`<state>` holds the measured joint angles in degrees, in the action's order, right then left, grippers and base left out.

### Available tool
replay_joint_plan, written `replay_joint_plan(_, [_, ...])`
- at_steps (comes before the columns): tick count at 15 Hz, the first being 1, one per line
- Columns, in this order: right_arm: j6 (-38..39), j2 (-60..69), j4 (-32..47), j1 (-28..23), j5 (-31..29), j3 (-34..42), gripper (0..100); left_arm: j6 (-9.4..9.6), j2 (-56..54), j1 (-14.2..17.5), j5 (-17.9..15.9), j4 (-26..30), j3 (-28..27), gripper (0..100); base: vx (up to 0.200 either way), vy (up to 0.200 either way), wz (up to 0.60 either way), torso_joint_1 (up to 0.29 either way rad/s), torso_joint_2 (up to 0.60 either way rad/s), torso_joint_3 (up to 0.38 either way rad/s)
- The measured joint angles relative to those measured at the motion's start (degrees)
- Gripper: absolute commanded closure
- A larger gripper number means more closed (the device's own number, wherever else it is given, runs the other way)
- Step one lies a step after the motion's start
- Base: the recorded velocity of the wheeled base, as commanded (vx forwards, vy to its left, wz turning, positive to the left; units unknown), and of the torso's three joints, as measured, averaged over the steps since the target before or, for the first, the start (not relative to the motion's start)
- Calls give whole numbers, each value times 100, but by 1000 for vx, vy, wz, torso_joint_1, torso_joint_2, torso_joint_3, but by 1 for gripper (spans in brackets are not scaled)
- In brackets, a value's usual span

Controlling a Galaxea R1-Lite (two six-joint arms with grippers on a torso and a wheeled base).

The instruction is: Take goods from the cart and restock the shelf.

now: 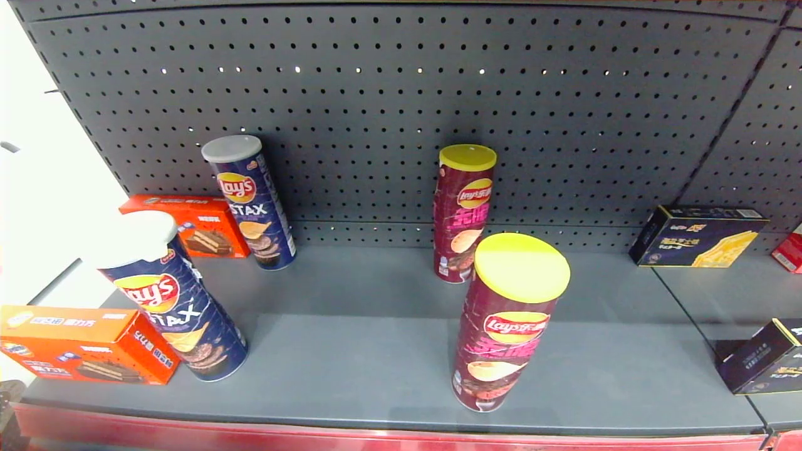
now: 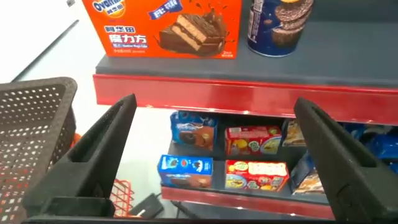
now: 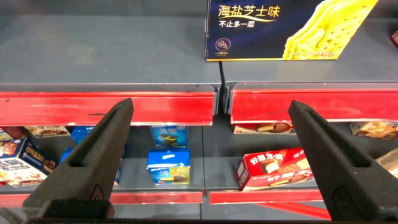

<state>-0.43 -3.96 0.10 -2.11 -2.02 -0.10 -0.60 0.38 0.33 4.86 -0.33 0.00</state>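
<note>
On the grey shelf (image 1: 376, 351) stand two maroon chip cans with yellow lids, one near the front (image 1: 504, 326) and one behind it (image 1: 462, 213). Two blue chip cans stand to the left, front (image 1: 172, 300) and back (image 1: 250, 203). My left gripper (image 2: 216, 104) is open and holds nothing. It sits below and in front of the red shelf lip (image 2: 249, 96), facing an orange biscuit box (image 2: 165, 28) and a blue can's base (image 2: 273, 28). My right gripper (image 3: 211, 104) is open too, before a dark cracker box (image 3: 289, 28). A black mesh cart basket (image 2: 31, 124) is beside the left gripper.
Orange boxes lie at the shelf's left, front (image 1: 81, 344) and back (image 1: 194, 224). Dark boxes lie at the right (image 1: 698, 237) (image 1: 761, 357). A pegboard wall (image 1: 401, 94) backs the shelf. Lower shelves hold small snack boxes (image 2: 255, 174) (image 3: 273, 168). Free room lies between the can rows.
</note>
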Motion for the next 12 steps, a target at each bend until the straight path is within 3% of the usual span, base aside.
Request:
replay_joint_plan(1, [0,0,0,0,2,0,0,-88,-9,-6,-29,-5,0,0,0,0,0,0,0,0])
replay_joint_plan(7, [2,0,0,-4,2,-1,0,-52,-17,-17,9,-10,0,0,0,0,0,0,0,0])
replay_joint_plan(12, [-6,0,0,0,55,0,0,-5,-16,-26,-400,-5,0,0,0,0,0,0,0,0])
